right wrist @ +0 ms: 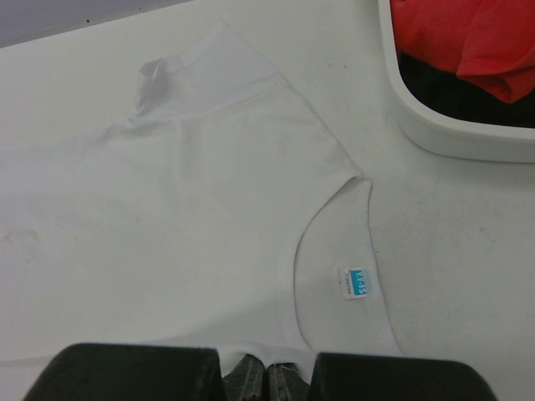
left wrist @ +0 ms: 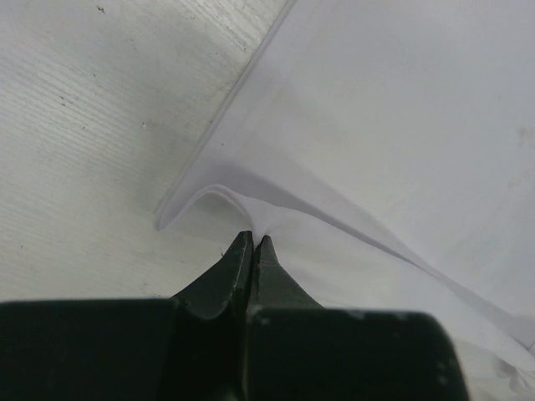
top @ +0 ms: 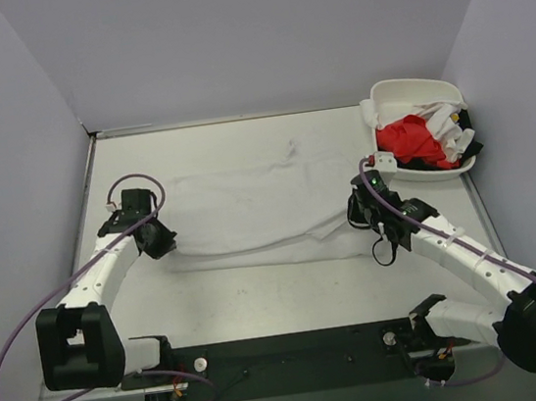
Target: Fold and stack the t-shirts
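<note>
A plain white t-shirt [top: 250, 213] lies spread across the table, its blue neck label [right wrist: 359, 283] to the right. My left gripper [top: 161, 236] is shut on the shirt's left edge, with cloth [left wrist: 351, 150] pinched between the black fingertips [left wrist: 238, 255]. My right gripper [top: 358, 210] is shut on the shirt's shoulder beside the neckline [right wrist: 301, 276]. A bright red t-shirt [top: 410, 139] and other white shirts [top: 440, 118] are heaped in the tub; the red one also shows in the right wrist view [right wrist: 468, 42].
A white rounded plastic tub [top: 402, 94] stands at the back right, close to the right gripper; its rim [right wrist: 451, 134] shows in the right wrist view. Grey walls close in the table on the left, back and right. A black base bar [top: 288, 351] runs along the near edge.
</note>
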Controlling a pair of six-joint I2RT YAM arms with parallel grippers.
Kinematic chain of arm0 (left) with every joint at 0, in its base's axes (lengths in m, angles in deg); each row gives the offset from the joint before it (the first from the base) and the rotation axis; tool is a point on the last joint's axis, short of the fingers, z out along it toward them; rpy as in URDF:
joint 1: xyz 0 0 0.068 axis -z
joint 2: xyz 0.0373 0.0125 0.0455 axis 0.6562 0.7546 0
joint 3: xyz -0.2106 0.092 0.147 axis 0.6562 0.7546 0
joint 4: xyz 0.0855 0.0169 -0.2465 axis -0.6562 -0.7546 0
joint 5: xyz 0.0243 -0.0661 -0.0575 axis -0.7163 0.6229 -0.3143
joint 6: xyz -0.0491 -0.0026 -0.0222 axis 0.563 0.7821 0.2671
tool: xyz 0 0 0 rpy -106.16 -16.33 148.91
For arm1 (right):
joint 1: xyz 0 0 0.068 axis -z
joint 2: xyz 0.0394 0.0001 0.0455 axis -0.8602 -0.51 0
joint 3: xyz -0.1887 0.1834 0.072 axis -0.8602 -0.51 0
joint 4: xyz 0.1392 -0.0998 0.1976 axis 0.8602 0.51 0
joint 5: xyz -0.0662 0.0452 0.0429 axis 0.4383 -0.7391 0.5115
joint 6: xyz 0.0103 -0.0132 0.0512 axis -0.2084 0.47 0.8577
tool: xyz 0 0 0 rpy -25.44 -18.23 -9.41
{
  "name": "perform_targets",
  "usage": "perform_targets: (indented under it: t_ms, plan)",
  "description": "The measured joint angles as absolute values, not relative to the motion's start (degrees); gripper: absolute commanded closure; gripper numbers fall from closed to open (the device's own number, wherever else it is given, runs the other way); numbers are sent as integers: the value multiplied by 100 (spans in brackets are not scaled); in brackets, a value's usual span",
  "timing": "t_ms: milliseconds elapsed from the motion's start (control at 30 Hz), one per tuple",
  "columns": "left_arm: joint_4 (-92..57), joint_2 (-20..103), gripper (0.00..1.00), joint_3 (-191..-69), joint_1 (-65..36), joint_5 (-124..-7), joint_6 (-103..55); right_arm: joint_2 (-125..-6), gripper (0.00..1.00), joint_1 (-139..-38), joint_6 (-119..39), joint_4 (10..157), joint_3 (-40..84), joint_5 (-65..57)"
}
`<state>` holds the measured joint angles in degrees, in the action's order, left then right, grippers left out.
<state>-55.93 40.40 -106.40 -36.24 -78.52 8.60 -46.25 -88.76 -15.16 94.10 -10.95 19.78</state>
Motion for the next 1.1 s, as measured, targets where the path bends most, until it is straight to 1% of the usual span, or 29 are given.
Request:
perform_targets:
  t_ms: [400, 767, 800, 867, 900, 933, 967, 1000, 1033, 1067, 1100]
  plan:
    - [-5473, 4584, 100, -10898, -3621, -7861, 989, -5406, 100, -8634, -1535, 9045, -1047, 1744]
    - [-5339, 4881, 100, -10937, -3573, -7953, 1129, -6418, 100, -8365, -1540, 8783, -422, 1532]
    - [-5337, 4885, 100, -10937, -3571, -7964, 1136, -6525, 99, -8350, -1542, 8765, -345, 1511]
    - [-5333, 4888, 100, -10937, -3569, -7974, 1140, -6726, 86, -8310, -1544, 8702, -230, 1467]
    - [-5331, 4890, 100, -10937, -3569, -7977, 1140, -6807, 70, -8297, -1542, 8687, -184, 1445]
    - [-5331, 4890, 100, -10937, -3569, -7988, 1142, -6925, 57, -8282, -1555, 8663, -127, 1417]
    - [-5326, 4890, 100, -10937, -3569, -7990, 1142, -7003, 49, -8260, -1513, 8652, -96, 1395]
    - [-5324, 4890, 98, -10937, -3569, -7992, 1144, -7108, 37, -8254, -1557, 8654, -44, 1358]
    - [-5320, 4890, 80, -10937, -3569, -7994, 1142, -7207, 30, -8245, -1562, 8647, 4, 1331]
    - [-5318, 4890, 70, -10937, -3558, -7999, 1142, -7283, 24, -8225, -1553, 8632, 33, 1316]
    - [-5313, 4890, 61, -10937, -3551, -8012, 1153, -7384, 14, -8216, -1597, 8630, 83, 1299]
